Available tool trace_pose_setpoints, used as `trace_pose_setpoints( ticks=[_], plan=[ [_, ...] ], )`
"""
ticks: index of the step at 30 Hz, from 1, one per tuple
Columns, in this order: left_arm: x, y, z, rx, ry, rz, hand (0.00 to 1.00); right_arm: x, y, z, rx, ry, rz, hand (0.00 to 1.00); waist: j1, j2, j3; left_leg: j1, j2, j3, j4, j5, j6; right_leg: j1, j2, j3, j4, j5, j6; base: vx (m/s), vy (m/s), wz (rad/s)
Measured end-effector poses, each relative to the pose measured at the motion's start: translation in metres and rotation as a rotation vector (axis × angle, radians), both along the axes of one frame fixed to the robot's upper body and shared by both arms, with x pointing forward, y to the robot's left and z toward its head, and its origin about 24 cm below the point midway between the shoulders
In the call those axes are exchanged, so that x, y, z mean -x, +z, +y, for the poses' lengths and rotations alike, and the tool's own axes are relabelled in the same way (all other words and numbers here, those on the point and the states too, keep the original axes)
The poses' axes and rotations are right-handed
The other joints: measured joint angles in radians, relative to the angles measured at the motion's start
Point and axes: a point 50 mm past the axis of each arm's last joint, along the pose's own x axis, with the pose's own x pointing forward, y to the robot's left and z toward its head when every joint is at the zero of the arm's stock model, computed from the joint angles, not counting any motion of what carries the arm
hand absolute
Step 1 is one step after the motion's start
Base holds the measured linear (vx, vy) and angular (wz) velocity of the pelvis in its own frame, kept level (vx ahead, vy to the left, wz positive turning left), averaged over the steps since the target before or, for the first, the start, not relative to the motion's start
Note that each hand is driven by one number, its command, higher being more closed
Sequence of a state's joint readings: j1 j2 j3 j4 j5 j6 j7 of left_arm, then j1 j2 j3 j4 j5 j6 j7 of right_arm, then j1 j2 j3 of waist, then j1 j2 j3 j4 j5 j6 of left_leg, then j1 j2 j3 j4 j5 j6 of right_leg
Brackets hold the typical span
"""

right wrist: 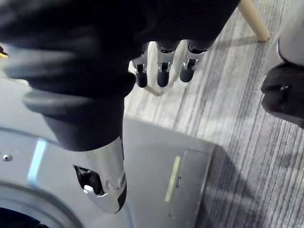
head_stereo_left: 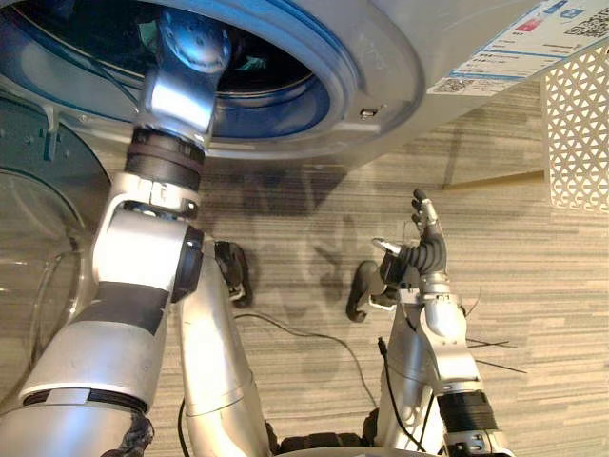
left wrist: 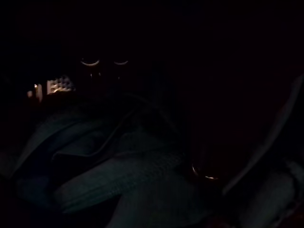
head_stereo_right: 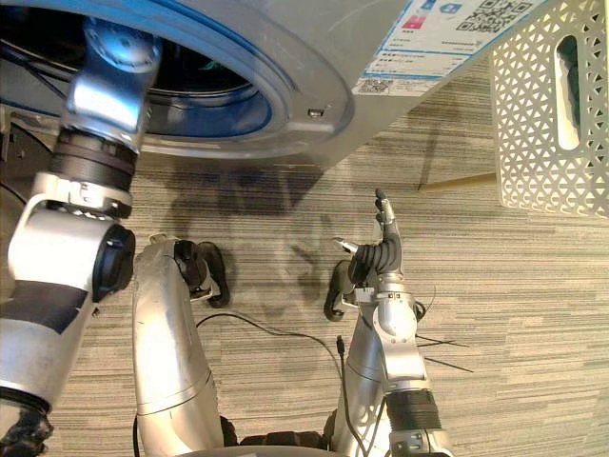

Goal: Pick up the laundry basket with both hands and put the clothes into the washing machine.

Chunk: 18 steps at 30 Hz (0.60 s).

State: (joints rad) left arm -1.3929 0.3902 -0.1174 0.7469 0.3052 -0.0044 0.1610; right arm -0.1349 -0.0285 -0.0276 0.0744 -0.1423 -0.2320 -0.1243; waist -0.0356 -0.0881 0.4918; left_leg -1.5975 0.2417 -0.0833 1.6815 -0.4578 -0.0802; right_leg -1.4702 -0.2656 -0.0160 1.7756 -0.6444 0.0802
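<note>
Your left arm (head_stereo_left: 143,271) reached inside the washing machine (head_stereo_left: 381,86), upper left; its hand's state I couldn't tell. Clothes (left wrist: 128,175) lay inside; your right hand (head_stereo_right: 383,252) hung open, empty.

The left hand is hidden inside the washing machine (head_stereo_left: 381,67) at the upper left; the top edge cuts the machine off. In the left wrist view the clothes (left wrist: 118,175) are dim folds, too dark to tell apart. The upper right corner crops the laundry basket (head_stereo_right: 533,114).
</note>
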Motion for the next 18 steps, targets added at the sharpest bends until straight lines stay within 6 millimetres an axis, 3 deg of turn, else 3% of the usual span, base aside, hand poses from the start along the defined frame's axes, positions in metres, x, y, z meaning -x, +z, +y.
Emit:
trace_pose_setpoints(
  ticks=[6, 11, 15, 18],
  plan=[
    [0.008, 0.008, -0.001, -0.101, -0.007, -0.027, 0.00, -0.002, 0.003, 0.004, -0.027, 0.034, -0.006, 0.00, 0.001, -0.014, -0.009, -0.033, -0.015, -0.042, -0.046, 0.033, -0.026, -0.002, -0.008, -0.053, -0.030, -0.002, -0.026, 0.02, -0.049, 0.08],
    [0.031, 0.009, 0.012, -0.093, -0.018, -0.161, 0.00, -0.002, 0.004, 0.004, -0.050, 0.040, -0.011, 0.00, 0.008, -0.020, -0.013, -0.039, -0.030, -0.051, -0.062, 0.040, -0.036, 0.000, -0.017, -0.068, -0.034, -0.007, -0.036, 0.06, -0.026, 0.11],
    [0.046, -0.017, 0.027, 0.035, -0.041, -0.233, 0.00, -0.002, 0.009, 0.004, -0.083, 0.044, -0.046, 0.00, 0.029, -0.020, -0.015, -0.027, -0.038, -0.050, -0.101, 0.056, -0.039, 0.014, -0.018, -0.074, -0.060, -0.008, -0.036, 0.05, -0.028, 0.11],
    [0.052, -0.052, 0.040, 0.141, -0.004, -0.216, 0.00, 0.000, 0.010, 0.004, -0.100, 0.036, -0.059, 0.00, 0.030, -0.020, -0.048, -0.025, -0.051, -0.051, -0.147, 0.076, -0.042, 0.019, -0.026, -0.088, -0.093, -0.008, -0.036, 0.02, -0.035, 0.16]
  ],
)
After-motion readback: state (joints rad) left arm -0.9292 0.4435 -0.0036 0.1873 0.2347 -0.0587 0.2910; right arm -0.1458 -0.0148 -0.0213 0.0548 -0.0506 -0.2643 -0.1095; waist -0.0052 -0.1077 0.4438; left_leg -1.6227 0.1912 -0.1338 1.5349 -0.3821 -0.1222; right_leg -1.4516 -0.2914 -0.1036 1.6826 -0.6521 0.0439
